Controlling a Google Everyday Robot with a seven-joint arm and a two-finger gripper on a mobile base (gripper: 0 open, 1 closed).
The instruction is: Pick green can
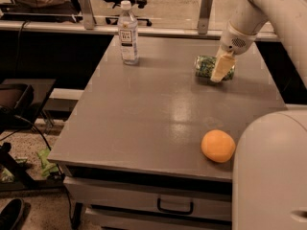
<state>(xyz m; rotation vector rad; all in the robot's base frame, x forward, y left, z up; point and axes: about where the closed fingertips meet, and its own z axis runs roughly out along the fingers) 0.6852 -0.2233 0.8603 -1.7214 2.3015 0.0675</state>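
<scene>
The green can (pixel 205 66) lies on its side on the grey table (pixel 144 109), at the far right. It has a dark green mottled print. My gripper (pixel 219 74) hangs from the white arm (pixel 261 13) that comes in from the top right. It is down across the can, just right of its middle. The can rests on the table.
A clear water bottle (pixel 128 33) with a white cap stands at the table's far left. An orange fruit (pixel 218 146) sits near the front right edge. The robot's white body (pixel 271 176) fills the lower right corner. A drawer (pixel 168 202) lies under the table front.
</scene>
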